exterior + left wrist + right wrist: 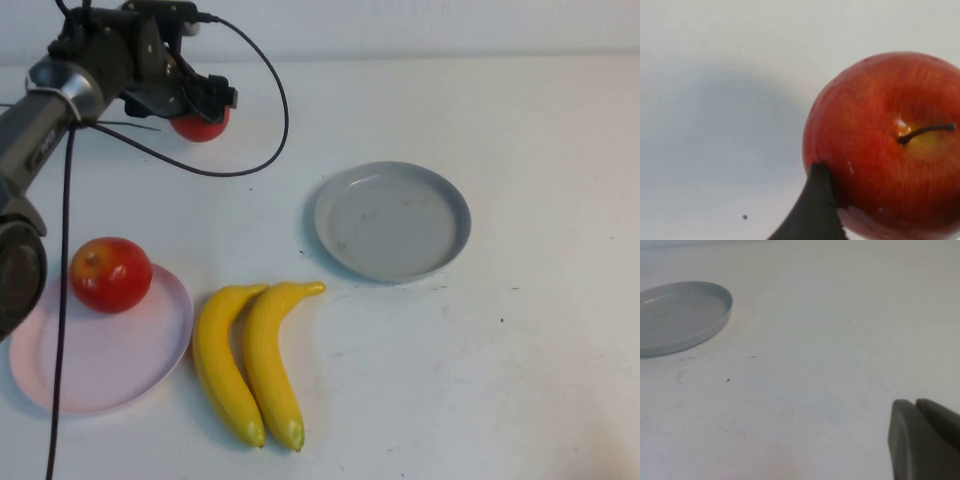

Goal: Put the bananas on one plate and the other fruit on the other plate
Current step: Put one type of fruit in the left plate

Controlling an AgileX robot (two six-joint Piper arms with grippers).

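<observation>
At the table's far left, a red apple [200,127] is held above the surface with my left gripper [200,108] shut around it. In the left wrist view one dark finger [815,210] presses the side of this apple [885,145]; the other finger is hidden. A second red apple [110,274] lies on the pale pink plate [100,375] at the near left. Two yellow bananas [222,360] [270,360] lie side by side on the table right of it. The grey plate [392,220] [680,315] holds nothing. My right gripper [916,402] is shut and hovers over bare table, out of the high view.
A black cable [270,110] loops from the left arm across the table beside the held apple. White tabletop stretches to the right of the grey plate and the bananas.
</observation>
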